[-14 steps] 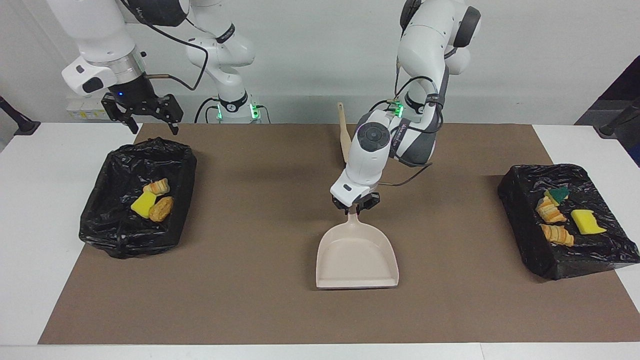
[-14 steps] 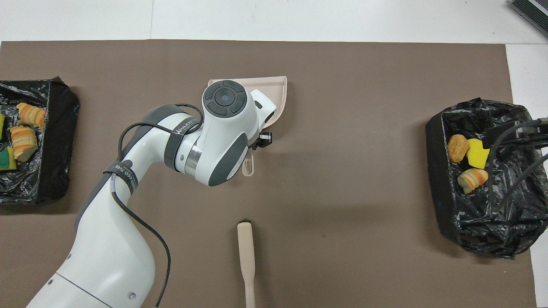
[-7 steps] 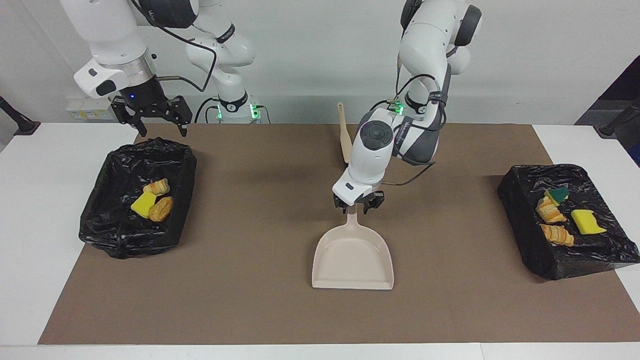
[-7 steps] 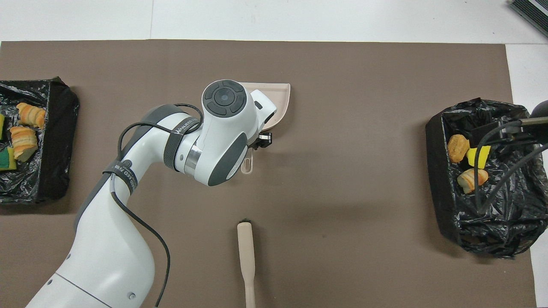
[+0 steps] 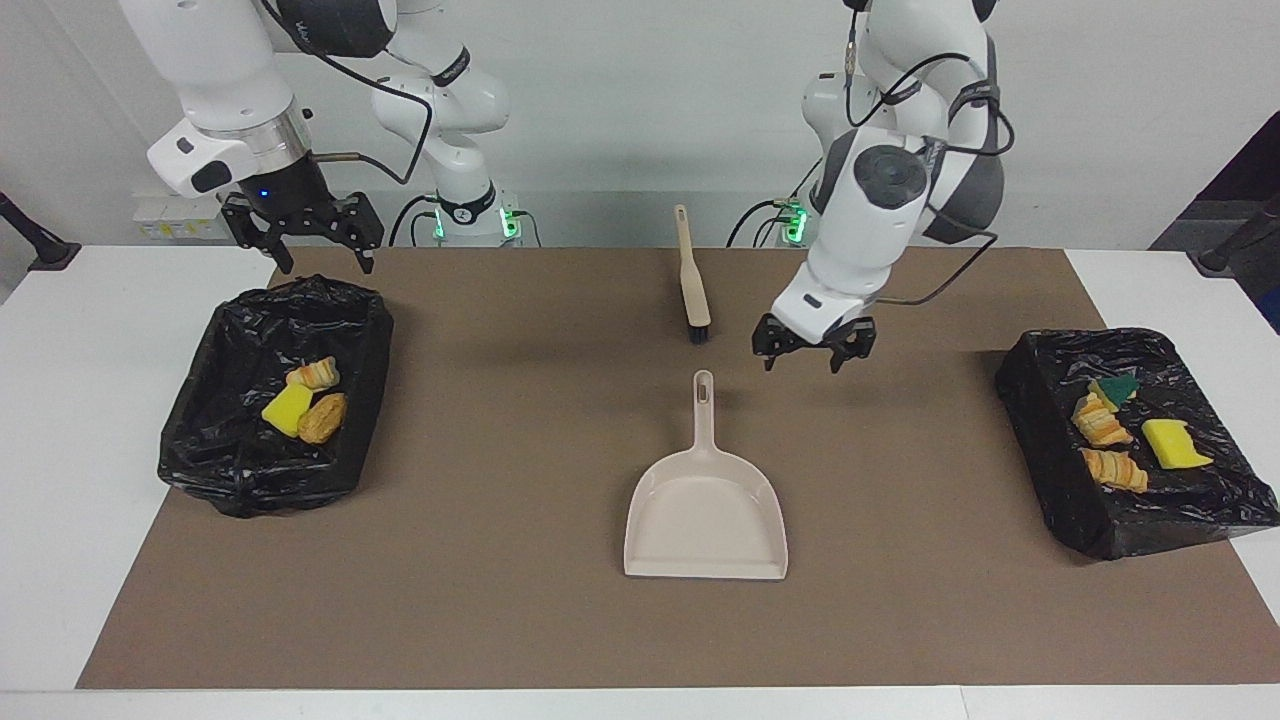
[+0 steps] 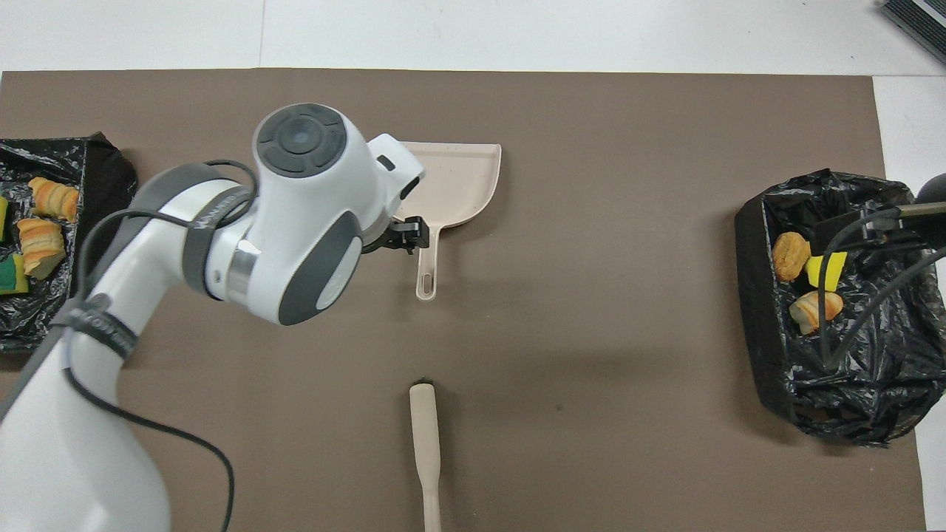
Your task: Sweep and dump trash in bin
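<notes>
Your left gripper hangs right of centre in the facing view, over bare mat, up and to the right of the dustpan handle. Its fingers stand wide apart and hold nothing. In the overhead view the arm's white body covers most of it; only a dark tip shows at the centre-left, beside the pan's handle.

Your right gripper sits at the upper left of the facing view, above the upper edge of the bin there. Its jaws are spread wide and empty too. In the overhead view you see little of it, just cables at the right edge.

The dustpan lies flat on the mat at the centre of the facing view, handle pointing up the frame, mouth toward the bottom, nothing in it. The brush lies above it in that view, bristles pointing down toward the pan handle, well apart from it.

The trash is split between two bins lined with black bags. In the facing view, the left bin holds a yellow sponge and two orange-brown pieces touching it. The right bin holds a yellow sponge, a green-topped one and two more orange-brown pieces, all in a loose cluster.
</notes>
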`<state>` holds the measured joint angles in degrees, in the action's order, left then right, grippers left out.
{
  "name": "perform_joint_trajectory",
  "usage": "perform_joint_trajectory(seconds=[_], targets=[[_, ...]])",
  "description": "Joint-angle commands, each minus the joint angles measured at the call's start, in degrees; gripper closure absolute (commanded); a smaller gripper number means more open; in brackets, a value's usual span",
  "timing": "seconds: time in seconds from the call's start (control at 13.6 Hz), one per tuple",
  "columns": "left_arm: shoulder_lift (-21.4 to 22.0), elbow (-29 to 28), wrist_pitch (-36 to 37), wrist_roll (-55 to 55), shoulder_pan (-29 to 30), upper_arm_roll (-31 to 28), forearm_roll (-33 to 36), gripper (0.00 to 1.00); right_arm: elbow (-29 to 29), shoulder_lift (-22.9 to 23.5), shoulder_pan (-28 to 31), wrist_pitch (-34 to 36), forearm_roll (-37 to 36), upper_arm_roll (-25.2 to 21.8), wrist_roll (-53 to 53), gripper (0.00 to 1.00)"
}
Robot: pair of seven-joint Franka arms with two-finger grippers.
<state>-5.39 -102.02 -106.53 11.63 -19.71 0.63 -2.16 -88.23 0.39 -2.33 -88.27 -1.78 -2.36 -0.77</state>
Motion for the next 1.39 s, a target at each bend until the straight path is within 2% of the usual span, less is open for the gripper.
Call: perform_joint_trajectory(seconds=[0.0,0.22,0.37,0.51,0.88,1.32], targets=[[10.8,-8.9,3.1,-10.1,6.1,0.5,-0.3,0.0,-0.1,-0.2,-0.7,-0.1,-0.9,-1.5,-1.2,0.0],[13.0,-7.6,7.1,-15.1,10.5,0.4,-0.3,0.0,-0.1,0.0,2.1,0.0,-0.5,-0.4,-1.2,0.0],[12.7,-2.1,11.8,-15.9,12.4,0.4,-0.1,0.0,-0.1,0.1,5.7,-0.1,-0.9,2.7,-1.2,0.0],[11.7,3.8,15.1,-17.7,13.4,0.5,2.4,0.0,0.0,0.0,6.3,-0.1,-0.9,2.8,-1.2,0.0],[3.5,19.3,25.0,-22.4,16.1,0.3,2.6,0.0,0.1,0.3,6.3,0.4,-0.1,2.5,-1.2,0.0],[3.5,19.8,24.7,-22.3,16.0,0.5,2.5,0.0,-0.1,-0.2,6.3,0.3,0.1,2.4,-1.1,0.0]])
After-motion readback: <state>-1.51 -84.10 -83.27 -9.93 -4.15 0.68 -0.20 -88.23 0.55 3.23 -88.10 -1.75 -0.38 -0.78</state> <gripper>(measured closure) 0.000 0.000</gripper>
